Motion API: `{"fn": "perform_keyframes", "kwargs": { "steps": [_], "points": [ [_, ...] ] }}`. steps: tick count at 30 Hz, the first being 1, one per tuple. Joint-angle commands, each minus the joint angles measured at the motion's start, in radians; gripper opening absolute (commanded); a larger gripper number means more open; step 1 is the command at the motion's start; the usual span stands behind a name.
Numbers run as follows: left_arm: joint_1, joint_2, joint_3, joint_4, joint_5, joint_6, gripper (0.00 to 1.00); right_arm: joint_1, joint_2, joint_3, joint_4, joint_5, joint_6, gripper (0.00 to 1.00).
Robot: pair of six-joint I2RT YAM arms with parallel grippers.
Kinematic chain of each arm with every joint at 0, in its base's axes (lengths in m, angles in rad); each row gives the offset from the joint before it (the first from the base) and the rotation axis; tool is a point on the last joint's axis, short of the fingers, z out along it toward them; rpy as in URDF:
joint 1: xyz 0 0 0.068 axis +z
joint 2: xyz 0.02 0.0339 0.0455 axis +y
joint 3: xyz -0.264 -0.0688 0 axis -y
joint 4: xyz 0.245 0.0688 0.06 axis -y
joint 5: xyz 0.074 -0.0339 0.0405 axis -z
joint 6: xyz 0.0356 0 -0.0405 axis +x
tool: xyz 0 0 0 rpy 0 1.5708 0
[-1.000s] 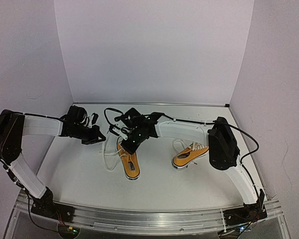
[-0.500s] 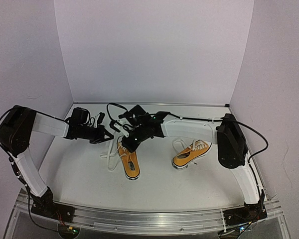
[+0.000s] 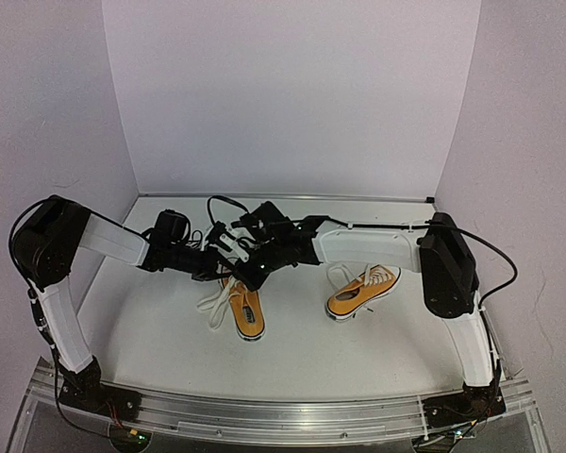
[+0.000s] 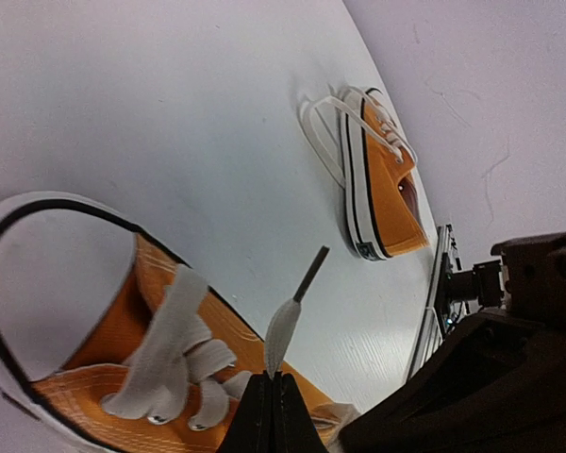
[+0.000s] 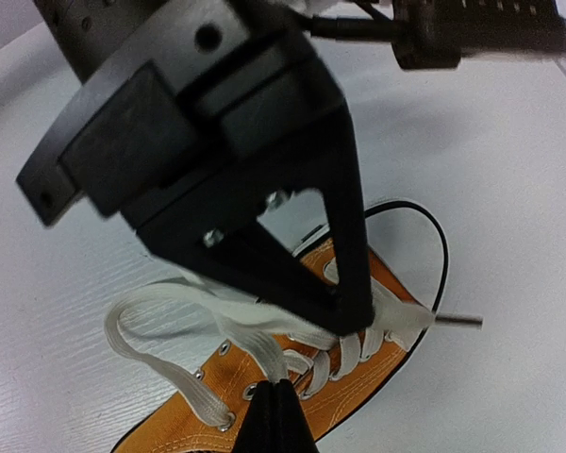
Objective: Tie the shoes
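Note:
Two orange-yellow shoes lie on the white table. The left shoe [image 3: 247, 311] lies under both grippers; the right shoe [image 3: 362, 292] lies apart to the right. My left gripper [image 4: 272, 379] is shut on a white lace end [image 4: 283, 330] of the left shoe [image 4: 113, 359], with the dark aglet sticking out beyond the fingertips. My right gripper [image 5: 276, 385] is shut on another stretch of the same shoe's lace [image 5: 255, 344], just above the eyelets. In the top view the left gripper [image 3: 224, 266] and right gripper [image 3: 249, 274] meet over the shoe's lacing.
A loose lace loop [image 3: 210, 307] lies on the table left of the left shoe. The other shoe [image 4: 387, 179] has its laces loose beside it. The left gripper's black body [image 5: 245, 160] fills the upper right wrist view. White walls enclose the back and sides.
The left gripper has moved right, from beside the shoe to over its lacing, close against the right gripper. The lace loop on the table has shifted.

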Motion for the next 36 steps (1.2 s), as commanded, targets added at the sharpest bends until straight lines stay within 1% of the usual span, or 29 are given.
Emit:
{"fn": "perform_keyframes", "kwargs": {
  "steps": [1, 6, 14, 20, 25, 30, 36],
  "points": [
    [-0.022, -0.018, -0.015, 0.023, 0.065, 0.037, 0.00, 0.005, -0.078, -0.011, 0.051, 0.020, 0.008, 0.00],
    [-0.043, -0.058, -0.063, 0.031, 0.117, 0.041, 0.00, 0.005, -0.081, -0.020, 0.059, 0.033, 0.017, 0.00],
    [-0.064, -0.178, -0.162, 0.043, 0.170, 0.041, 0.00, 0.003, -0.090, -0.044, 0.066, 0.048, 0.031, 0.00],
    [-0.094, -0.150, -0.147, 0.028, 0.193, 0.053, 0.00, 0.002, -0.094, -0.047, 0.075, 0.037, 0.042, 0.00],
    [-0.095, -0.126, -0.139, 0.029, 0.184, 0.059, 0.00, 0.002, -0.110, -0.061, 0.085, 0.024, 0.050, 0.00],
    [-0.095, -0.096, -0.126, 0.042, 0.126, 0.044, 0.00, 0.002, -0.121, -0.078, 0.092, 0.013, 0.053, 0.00],
    [-0.090, -0.123, -0.138, 0.089, 0.073, 0.019, 0.00, 0.002, -0.130, -0.097, 0.096, 0.008, 0.054, 0.00]
  ]
}}
